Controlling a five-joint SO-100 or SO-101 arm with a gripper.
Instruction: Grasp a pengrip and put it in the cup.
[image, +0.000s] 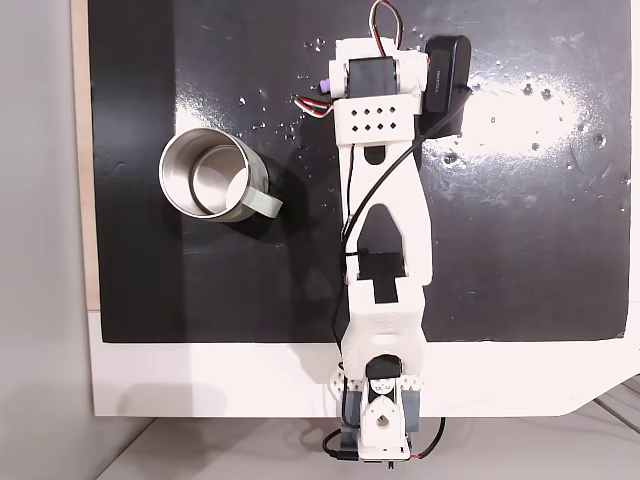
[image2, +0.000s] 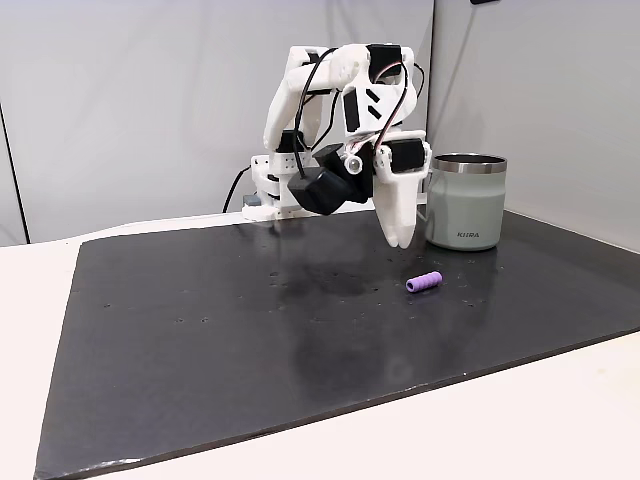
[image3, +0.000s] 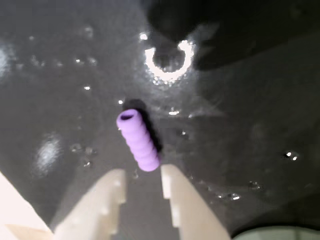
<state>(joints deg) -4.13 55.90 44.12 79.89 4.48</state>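
Purple pengrip (image3: 138, 140), a short ribbed rubbery tube with one open hollow end, lying on its side on the glossy black mat (image2: 250, 330) that covers the white worktop (image2: 560, 420); the mat's surface is smooth, speckled with small glossy spots that catch the light. In a fixed view from the side the pengrip (image2: 424, 282) rests alone on the mat, near the cup (image2: 466, 200) but apart from it, in front of the cup's base. The cup is a round metal mug, pale grey-green outside with a shiny silver rim; from above the cup (image: 212, 176) shows a polished steel interior and a flat grey handle tab on its right side. The white plastic arm reaches out from its base at the worktop's edge, wrist bent down, so that the end effector (image2: 401, 238) points at the mat just beside the pengrip, above the surface. In the wrist view the end effector (image3: 142, 181) has its two pale fingers apart with nothing between them, the pengrip's near end just ahead of the gap.
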